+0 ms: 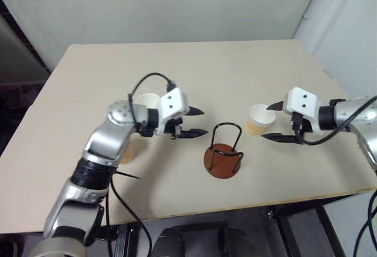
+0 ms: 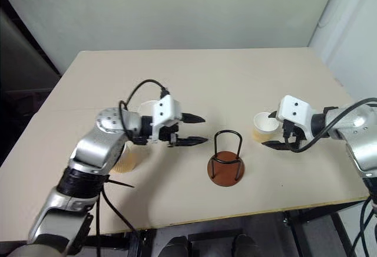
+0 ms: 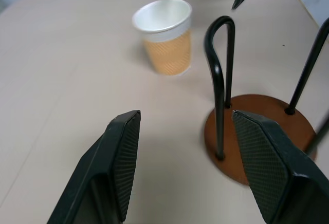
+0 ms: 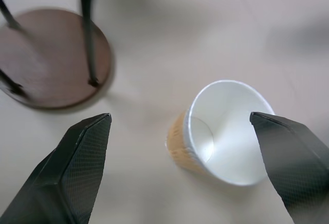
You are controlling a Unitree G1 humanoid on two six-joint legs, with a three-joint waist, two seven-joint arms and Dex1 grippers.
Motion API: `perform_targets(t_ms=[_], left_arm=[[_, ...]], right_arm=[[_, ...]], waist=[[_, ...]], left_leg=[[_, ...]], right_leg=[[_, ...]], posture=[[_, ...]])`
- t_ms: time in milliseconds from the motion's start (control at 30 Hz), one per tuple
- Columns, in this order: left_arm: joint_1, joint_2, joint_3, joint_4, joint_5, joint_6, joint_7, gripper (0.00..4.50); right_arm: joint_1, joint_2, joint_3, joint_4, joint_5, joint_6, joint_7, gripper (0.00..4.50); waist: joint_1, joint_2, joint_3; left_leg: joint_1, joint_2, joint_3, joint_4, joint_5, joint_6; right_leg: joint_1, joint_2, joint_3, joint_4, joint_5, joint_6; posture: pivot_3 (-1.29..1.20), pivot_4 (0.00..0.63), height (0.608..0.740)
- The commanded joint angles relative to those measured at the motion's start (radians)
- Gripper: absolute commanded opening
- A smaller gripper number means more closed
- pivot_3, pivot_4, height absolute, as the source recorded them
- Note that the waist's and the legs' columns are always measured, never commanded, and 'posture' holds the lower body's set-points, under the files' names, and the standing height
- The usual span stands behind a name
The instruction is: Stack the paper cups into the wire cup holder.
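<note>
Paper cups: three on the counter [image 1: 194, 68], all upright, mouths up. One cup [image 1: 260, 119] stands to the right of the wire holder [image 1: 224, 151], apart from it; white inside, tan-orange wall, nothing in it. A second cup [image 2: 148, 107] stands behind the left arm's wrist, only its white rim showing. A third cup [image 2: 126, 157] stands under the left forearm, partly hidden; only its tan wall is visible, so its contents cannot be told.

Wire holder: round reddish-brown base flat on the counter, near the front middle, black wire loops rising upright from it. No cup inside it; the base is bare between the wires.

Left tool [image 1: 196, 122]: fingers spread, holding nothing, pointing toward the holder from its left side and hanging well above the counter, short of the wires. In the left wrist view the holder [image 3: 259, 131] lies just past the fingers [image 3: 121, 154], offset toward one of them.

Right tool [image 1: 275, 122]: fingers spread wide, one on either side of the right-hand cup, not closed on it. In the right wrist view the cup [image 4: 223, 129] sits between the two fingers [image 4: 77, 157] with a gap at the left side only, its open white mouth facing the camera.
</note>
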Motion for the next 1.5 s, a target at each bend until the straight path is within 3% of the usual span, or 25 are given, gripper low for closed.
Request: perform_targets(t_ms=[33, 100, 200, 433, 533, 567, 667, 800, 933, 1067, 1433, 1500], left_arm=[[0.04, 0.069, 0.111, -0.144, -0.11, 0.06, -0.022, 3.02], [0.072, 0.125, 0.195, -0.218, -0.188, 0.109, -0.029, 3.02], [0.104, 0.181, 0.241, -0.278, -0.216, 0.14, -0.005, 3.05], [0.178, 0.289, 0.366, -0.367, -0.27, 0.196, 0.046, 3.05], [0.208, 0.335, 0.415, -0.368, -0.29, 0.195, 0.04, 3.05], [0.219, 0.35, 0.432, -0.361, -0.293, 0.19, 0.035, 3.05], [0.254, 0.391, 0.47, -0.324, -0.279, 0.163, 0.017, 3.05], [0.321, 0.458, 0.528, -0.228, -0.229, 0.097, -0.028, 3.05], [0.388, 0.516, 0.519, -0.165, -0.168, 0.028, -0.068, 3.05], [0.443, 0.558, 0.501, -0.139, -0.115, -0.008, -0.089, 3.05], [0.629, 0.619, 0.652, -0.166, -0.086, -0.006, -0.197, 3.05], [0.66, 0.624, 0.657, -0.171, -0.065, -0.011, -0.201, 3.05]], right_arm=[[-0.065, 0.039, 0.048, 0.106, -0.068, -0.087, 0.044, 4.5], [-0.103, 0.08, 0.085, 0.183, -0.102, -0.135, 0.072, 4.5], [-0.136, 0.117, 0.112, 0.26, -0.141, -0.184, 0.098, 3.89], [-0.181, 0.162, 0.119, 0.356, -0.186, -0.266, 0.148, 1.35], [-0.189, 0.134, 0.079, 0.32, -0.145, -0.259, 0.208, 0.21], [-0.183, 0.114, 0.054, 0.289, -0.111, -0.25, 0.244, 0.05], [-0.178, 0.062, -0.021, 0.206, -0.015, -0.194, 0.307, 0.05], [-0.262, -0.004, -0.21, 0.025, 0.264, 0.046, 0.362, 0.05], [-0.273, 0.042, -0.236, -0.147, 0.428, 0.175, 0.336, 0.05], [-0.25, 0.101, -0.137, -0.223, 0.366, 0.157, 0.286, 0.05], [-0.208, 0.121, -0.019, -0.222, 0.292, 0.087, 0.34, 0.05], [-0.195, 0.12, 0.004, -0.222, 0.268, 0.072, 0.348, 0.45]], waist=[[0.002, 0.0, 0.0], [0.0, 0.0, 0.0], [-0.002, 0.0, -0.001], [-0.006, 0.001, -0.001], [-0.009, 0.001, -0.001], [-0.01, 0.002, -0.001], [-0.009, 0.002, 0.0], [-0.013, 0.004, 0.001], [-0.018, 0.0, -0.001], [-0.025, 0.0, -0.001], [-0.028, 0.0, -0.001], [-0.028, 0.0, -0.001]], left_leg=[[0.0, 0.0, -0.001, 0.0, 0.0, 0.0], [-0.001, 0.0, -0.001, 0.0, 0.0, 0.0], [-0.001, 0.0, -0.001, -0.001, 0.0, 0.0], [0.0, 0.002, -0.002, -0.001, 0.0, 0.0], [0.0, 0.002, -0.001, -0.002, 0.0, -0.001], [0.0, 0.002, -0.001, -0.003, 0.0, -0.001], [-0.001, 0.002, -0.001, -0.004, 0.001, -0.002], [-0.001, 0.002, 0.001, -0.005, 0.001, -0.004], [0.0, 0.002, 0.002, -0.007, 0.002, -0.006], [0.001, 0.002, 0.001, -0.006, 0.001, -0.005], [-0.001, 0.002, -0.001, -0.008, 0.0, -0.004], [-0.001, 0.002, -0.001, -0.009, -0.001, -0.005]], right_leg=[[0.0, 0.0, 0.0, 0.0, 0.0, 0.0], [-0.001, -0.001, 0.0, 0.0, 0.0, -0.001], [-0.002, -0.001, 0.0, 0.0, 0.001, -0.003], [-0.004, -0.003, -0.001, 0.0, 0.002, -0.01], [-0.005, -0.003, -0.001, 0.001, 0.001, -0.014], [-0.006, -0.003, -0.001, 0.001, 0.0, -0.017], [-0.006, -0.002, -0.001, 0.001, -0.003, -0.022], [-0.007, -0.001, 0.0, 0.001, -0.005, -0.025], [-0.008, 0.002, 0.0, 0.001, -0.008, -0.03], [-0.008, 0.002, -0.001, 0.002, -0.01, -0.034], [-0.012, 0.001, -0.001, 0.004, -0.008, -0.036], [-0.013, 0.001, -0.001, 0.004, -0.009, -0.036]], posture=[[0.0, 0.15, 0.74], [0.0, 0.15, 0.74], [0.0, 0.15, 0.74], [0.0, 0.15, 0.74], [0.0, 0.15, 0.74], [0.0, 0.15, 0.74], [0.0, 0.15, 0.74], [0.0, 0.15, 0.74], [0.0, 0.15, 0.74], [0.0, 0.15, 0.74], [0.0, 0.15, 0.74], [0.0, 0.15, 0.74]])
